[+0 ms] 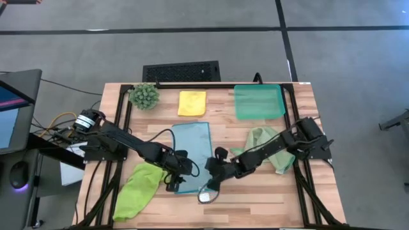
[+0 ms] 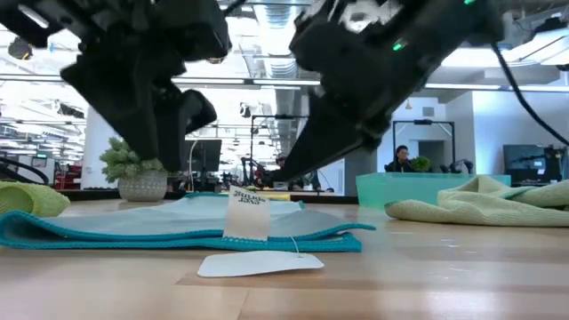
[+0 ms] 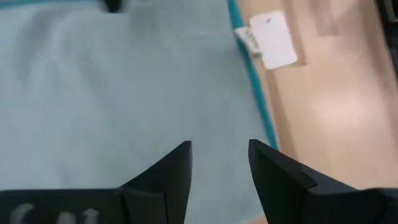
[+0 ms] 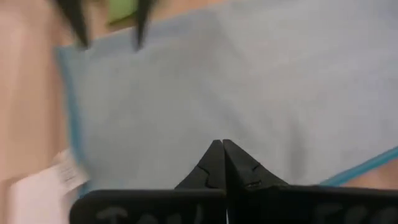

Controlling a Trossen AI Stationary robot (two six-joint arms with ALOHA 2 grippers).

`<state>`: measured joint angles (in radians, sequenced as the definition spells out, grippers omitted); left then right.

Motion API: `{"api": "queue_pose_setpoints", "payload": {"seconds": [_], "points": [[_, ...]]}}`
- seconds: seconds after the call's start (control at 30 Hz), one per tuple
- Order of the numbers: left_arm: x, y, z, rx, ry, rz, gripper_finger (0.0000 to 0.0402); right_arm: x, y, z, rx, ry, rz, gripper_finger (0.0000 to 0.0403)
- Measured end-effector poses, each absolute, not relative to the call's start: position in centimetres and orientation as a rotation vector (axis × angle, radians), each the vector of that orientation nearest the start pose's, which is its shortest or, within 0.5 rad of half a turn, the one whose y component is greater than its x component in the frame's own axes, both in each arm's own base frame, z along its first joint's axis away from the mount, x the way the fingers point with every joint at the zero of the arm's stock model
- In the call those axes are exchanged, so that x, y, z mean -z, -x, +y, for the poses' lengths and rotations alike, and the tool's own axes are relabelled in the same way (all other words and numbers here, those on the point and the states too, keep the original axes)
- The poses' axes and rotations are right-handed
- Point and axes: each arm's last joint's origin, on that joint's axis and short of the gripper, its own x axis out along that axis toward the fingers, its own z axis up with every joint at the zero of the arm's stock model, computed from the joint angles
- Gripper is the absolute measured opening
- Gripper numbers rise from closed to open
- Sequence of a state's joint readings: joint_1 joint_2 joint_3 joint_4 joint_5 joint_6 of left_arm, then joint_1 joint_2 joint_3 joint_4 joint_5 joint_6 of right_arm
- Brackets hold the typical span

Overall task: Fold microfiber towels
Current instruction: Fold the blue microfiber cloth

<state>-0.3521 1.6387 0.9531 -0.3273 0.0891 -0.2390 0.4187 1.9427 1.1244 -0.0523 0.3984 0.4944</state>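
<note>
Four towels lie on the table [image 1: 300, 191] in the high view. One blue towel [image 1: 193, 153] is spread flat in the middle. One yellow towel [image 1: 192, 103] sits folded above it, near the top edge. One lime towel [image 1: 137, 190] is bunched at the lower left. One sage towel [image 1: 268, 145] is crumpled at the right, and the right arm crosses over part of it.

One teal tray [image 1: 259, 102] sits at the upper right, beside the yellow towel. One small plant [image 1: 144, 96] stands at the upper left. One dark keyboard [image 1: 181, 71] lies just past the table's top edge. One white tag [image 1: 206, 196] hangs off the blue towel's lower edge and rests on the wood.

Both grippers meet over the lower end of the blue towel. The left gripper [image 1: 174, 181] hangs at its lower left corner with its fingers [image 3: 168, 177] a narrow way apart and nothing between them. The right gripper [image 1: 212, 180] is at the towel's lower right edge, with its fingers pressed together. Whether it pinches any cloth cannot be seen.

In the low view the two grippers block part of the room behind. One person [image 2: 402, 158] shows far back, small and hard to make out.
</note>
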Motion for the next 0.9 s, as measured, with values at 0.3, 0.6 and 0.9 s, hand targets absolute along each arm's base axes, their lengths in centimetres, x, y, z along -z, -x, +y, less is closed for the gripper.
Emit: {"api": "queue_pose_setpoints", "payload": {"seconds": [0.3, 0.6, 0.9], "points": [[-17.4, -28.0, -15.4, 0.419, -0.005, 1.041, 0.015, -14.0, -33.0, 20.4, 0.089, -0.138, 0.762, 0.0008], [-16.5, -26.5, -18.4, 0.311, -0.158, 0.993, 0.015, -13.4, -31.6, 22.1, 0.057, -0.072, 0.784, 0.0047], [-14.0, -26.6, -18.7, 0.289, -0.138, 1.101, 0.015, -13.1, -31.4, 21.7, 0.05, 0.011, 0.833, 0.0091]]}}
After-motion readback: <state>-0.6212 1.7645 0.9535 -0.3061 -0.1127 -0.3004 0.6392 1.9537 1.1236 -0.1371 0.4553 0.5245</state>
